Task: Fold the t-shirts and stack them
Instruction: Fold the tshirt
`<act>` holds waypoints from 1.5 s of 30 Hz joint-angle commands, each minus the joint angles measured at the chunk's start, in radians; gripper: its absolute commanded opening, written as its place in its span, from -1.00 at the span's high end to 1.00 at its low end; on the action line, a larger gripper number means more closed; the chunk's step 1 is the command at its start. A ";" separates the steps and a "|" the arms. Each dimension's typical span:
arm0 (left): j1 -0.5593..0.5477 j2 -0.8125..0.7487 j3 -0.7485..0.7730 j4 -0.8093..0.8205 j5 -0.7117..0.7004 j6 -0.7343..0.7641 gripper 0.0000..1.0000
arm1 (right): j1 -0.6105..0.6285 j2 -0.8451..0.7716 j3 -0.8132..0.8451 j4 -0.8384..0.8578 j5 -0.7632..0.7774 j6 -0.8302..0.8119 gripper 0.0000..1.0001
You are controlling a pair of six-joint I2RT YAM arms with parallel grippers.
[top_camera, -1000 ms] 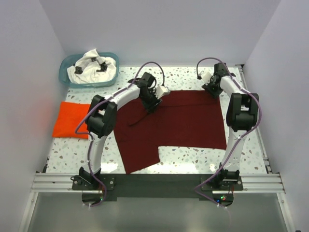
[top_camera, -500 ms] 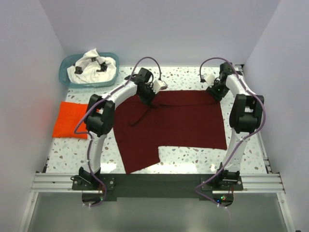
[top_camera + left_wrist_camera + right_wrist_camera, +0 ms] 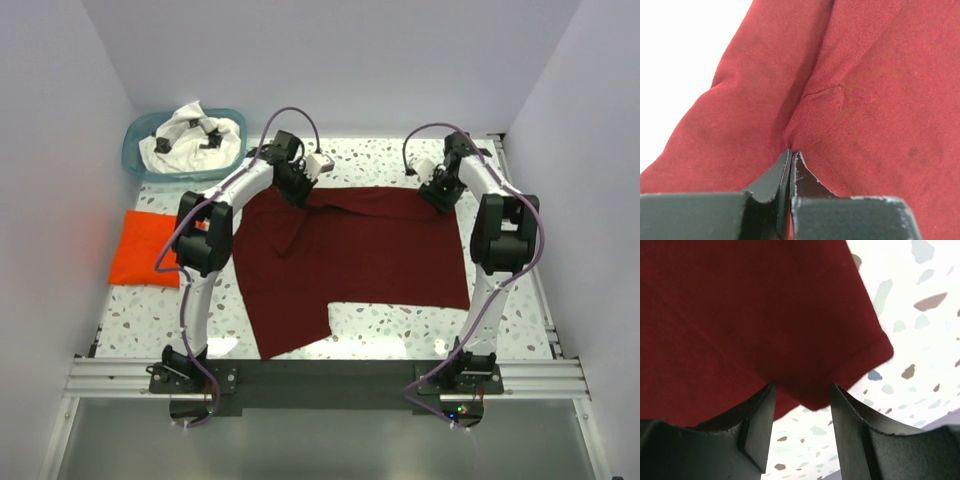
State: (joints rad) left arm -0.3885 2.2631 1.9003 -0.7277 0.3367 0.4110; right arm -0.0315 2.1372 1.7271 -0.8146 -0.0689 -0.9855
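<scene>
One grip only so far: your left tool (image 3: 791, 156) is clamped on the far edge of the maroon t-shirt (image 3: 380, 250), spread on the worktop (image 3: 400, 325). Your right tool (image 3: 801, 390) gapes astride its far right corner, holding nothing. Lift now and that corner stays behind, skewing the fold. The left has hauled its pinch back-left since a second ago.
</scene>
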 commanded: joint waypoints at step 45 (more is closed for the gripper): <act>0.002 0.009 0.016 -0.019 0.050 0.029 1.00 | -0.186 0.210 0.399 -0.323 -0.588 0.564 -0.04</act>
State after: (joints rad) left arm -0.3885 2.2681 1.9003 -0.7418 0.3714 0.4160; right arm -0.2199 2.3558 2.0724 -1.0977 -0.5793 -0.4503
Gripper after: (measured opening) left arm 0.018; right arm 0.523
